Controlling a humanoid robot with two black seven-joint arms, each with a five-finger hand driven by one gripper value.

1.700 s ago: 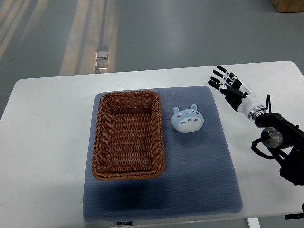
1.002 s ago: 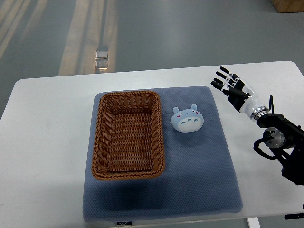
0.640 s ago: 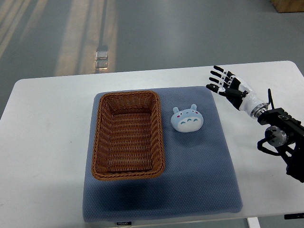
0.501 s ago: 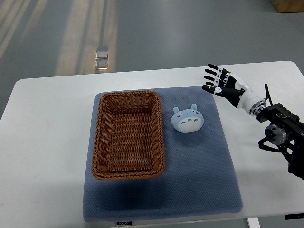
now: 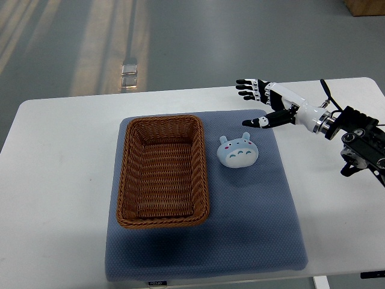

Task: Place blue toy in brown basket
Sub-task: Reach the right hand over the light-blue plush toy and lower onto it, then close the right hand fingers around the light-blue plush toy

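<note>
A light blue round toy (image 5: 237, 150) with small ears lies on the blue mat (image 5: 252, 229), just right of the brown wicker basket (image 5: 162, 170). Nothing lies in the basket. My right hand (image 5: 251, 103) hovers above and a little right of the toy, over the mat's far right corner. Its fingers are spread and hold nothing, the thumb pointing left just beyond the toy. The arm comes in from the right edge.
The mat lies on a white table (image 5: 60, 180). Grey floor runs behind the table, with a small clear block (image 5: 129, 70) on it. A brown box corner (image 5: 366, 6) shows at the top right.
My right hand has swung left from beside the mat's right edge to a spot over the mat, close above the toy. The toy and basket have not moved.
</note>
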